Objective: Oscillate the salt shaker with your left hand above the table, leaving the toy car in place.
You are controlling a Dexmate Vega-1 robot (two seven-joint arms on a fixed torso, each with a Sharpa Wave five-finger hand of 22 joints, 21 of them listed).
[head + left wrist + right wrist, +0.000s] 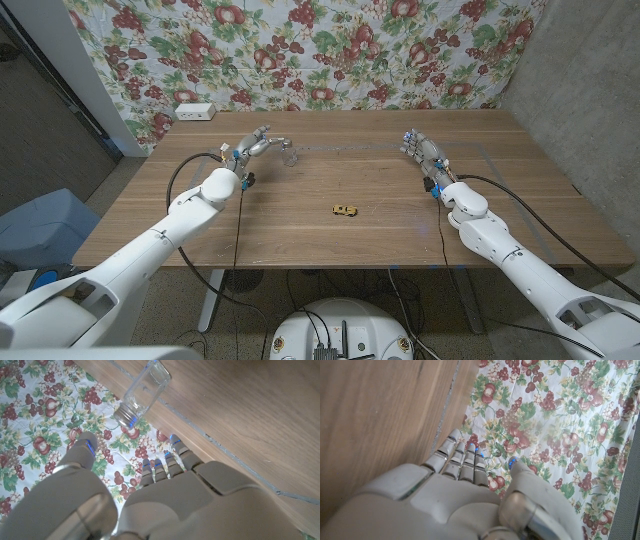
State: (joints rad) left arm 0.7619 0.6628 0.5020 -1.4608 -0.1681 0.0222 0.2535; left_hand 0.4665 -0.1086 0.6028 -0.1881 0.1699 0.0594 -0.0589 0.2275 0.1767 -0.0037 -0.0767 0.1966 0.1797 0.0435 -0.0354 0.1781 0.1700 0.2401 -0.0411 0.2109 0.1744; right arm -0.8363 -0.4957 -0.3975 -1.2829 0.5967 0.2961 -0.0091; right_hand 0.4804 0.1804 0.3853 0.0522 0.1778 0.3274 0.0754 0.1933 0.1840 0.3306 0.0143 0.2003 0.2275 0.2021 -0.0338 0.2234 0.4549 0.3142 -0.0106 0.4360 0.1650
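Two hands wait near the far edge of the wooden tabletop (300,215), and only one of them matters for the job ahead. The left hand (258,146) sits toward the far left corner with its fingers spread and holding nothing; the salt shaker (290,154), a small clear glass jar, stands upright on the tabletop just beyond its fingertips, on the side toward the tabletop's middle, near but apart from them. In the left wrist view the shaker (141,392) lies straight ahead of the fingers (172,452), past their tips, with a visible gap between glass and hand (165,500); its long axis runs vertically off the tabletop, metal cap uppermost, so a grasp would likely come from the side, around the glass body.

The right hand (425,155) rests well apart toward the far right edge, fingers held close together and gripping nothing, as the right wrist view also shows (465,495). It is much farther from the shaker than the left.

The toy car (345,210), small and yellow, stands nearer the tabletop's centre, closer to the robot than the shaker and off to its right, well clear of both hands. A short reach forward by the left hand seems all that is needed, and that path should not pass the car.
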